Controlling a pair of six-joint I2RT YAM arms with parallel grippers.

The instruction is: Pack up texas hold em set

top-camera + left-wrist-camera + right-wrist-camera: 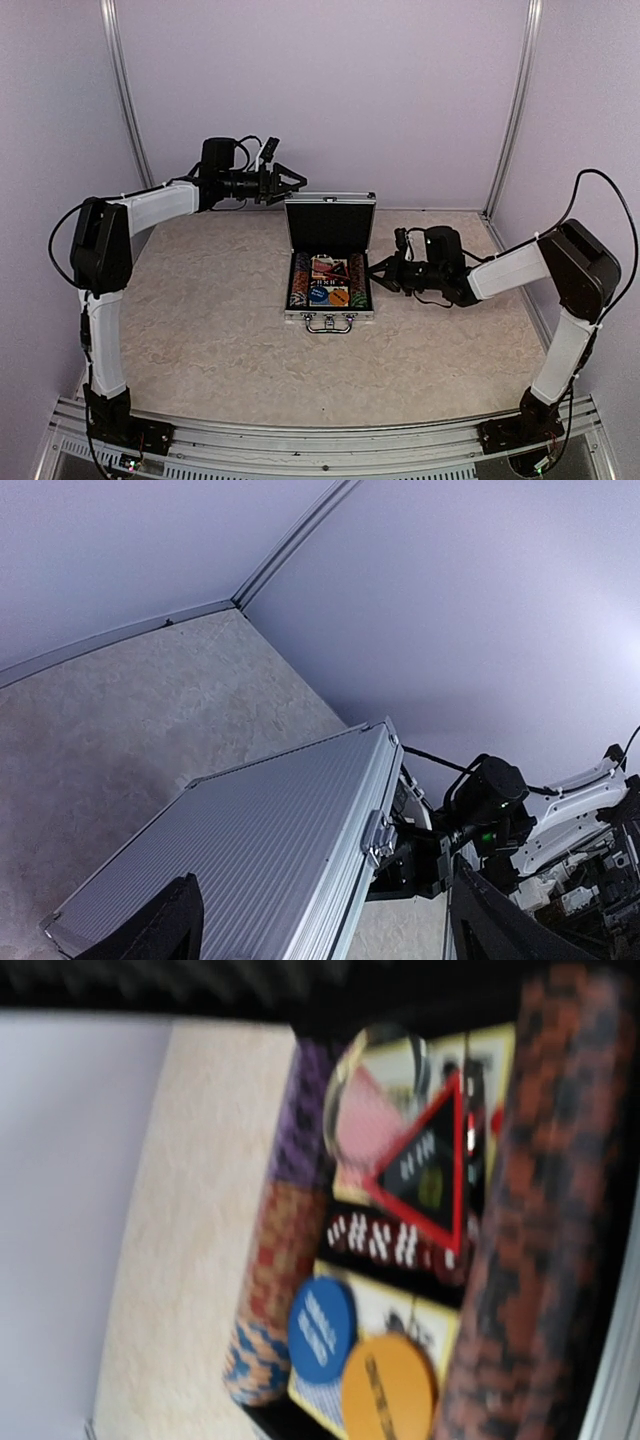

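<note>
Just left of right gripper (377,273): open case (329,314); left gripper (299,183) behind lid (330,226).

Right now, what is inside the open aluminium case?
Two side rows of striped poker chips, with red dice, a blue disc and an orange disc between them. The discs cover most of a card deck.

Robot lab test cell: plain pale enclosure walls (320,90), aluminium corner posts (514,110), beige marbled worktop (200,330), left arm (100,250) and right arm (575,265) bolted to extruded rail (320,435) at its near edge.
</note>
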